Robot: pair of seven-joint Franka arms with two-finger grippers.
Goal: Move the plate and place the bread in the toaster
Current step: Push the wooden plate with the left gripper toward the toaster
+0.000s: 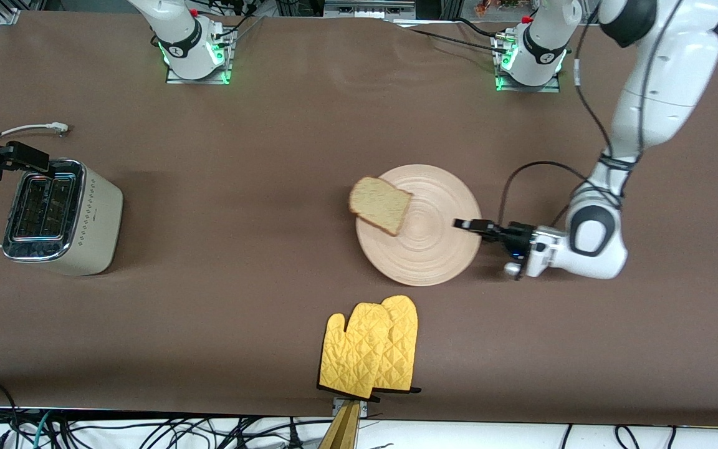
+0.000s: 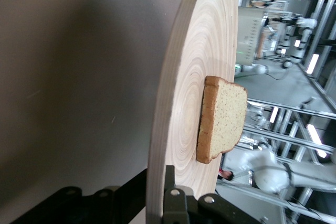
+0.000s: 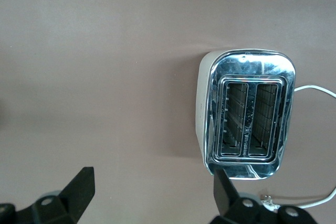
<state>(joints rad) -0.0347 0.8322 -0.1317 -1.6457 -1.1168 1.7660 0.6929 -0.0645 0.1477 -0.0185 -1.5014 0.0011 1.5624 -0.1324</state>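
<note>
The plate (image 1: 427, 243) sat near the middle of the table, and the left gripper (image 1: 466, 225) had its fingers clamped on the rim at the edge toward the left arm's end. In the left wrist view the black fingers (image 2: 173, 203) pinched the plate's (image 2: 178, 103) wooden edge between them. The bread (image 1: 380, 204) lay on the plate at the rim away from that gripper, toward the right arm's end, with part of the slice hanging out past the edge. From the left wrist camera the bread (image 2: 223, 119) showed well apart from the grip, across the grooved face.

The toaster (image 1: 60, 215) stood well apart from the plate, at the right arm's end of the table, slots up, its white cord (image 1: 28, 130) trailing off. The right gripper (image 1: 10, 157) hung over the toaster (image 3: 247, 114), fingers spread wide and holding nothing.

A pair of yellow mitts (image 1: 371, 349) lay nearer the front camera than the plate.
</note>
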